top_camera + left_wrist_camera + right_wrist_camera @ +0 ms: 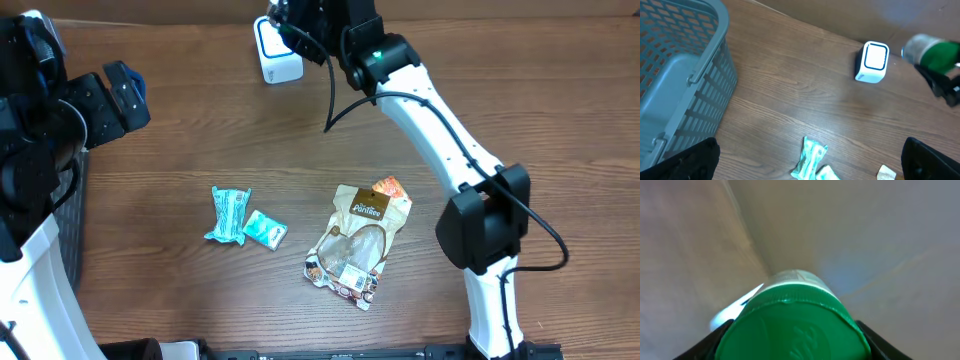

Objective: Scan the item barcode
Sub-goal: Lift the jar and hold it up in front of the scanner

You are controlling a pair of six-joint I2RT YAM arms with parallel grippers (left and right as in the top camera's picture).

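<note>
A white scanner (872, 62) stands on the wooden tabletop (790, 85), with a grey mesh basket (715, 90) at left and a blurred green-capped bottle (935, 54) at right. Teal packets (810, 160) lie on the tabletop, well below the wide-set jaws of the left gripper (811, 144).

One white scanner (277, 55). Just to its right, one green-capped bottle (935, 54). Nearer the robot than the scanner, two teal packets, a long packet (228, 213) and a short packet (266, 231), and one printed pouch (358, 240). Left of the scanner, one grey basket (685, 70).
</note>
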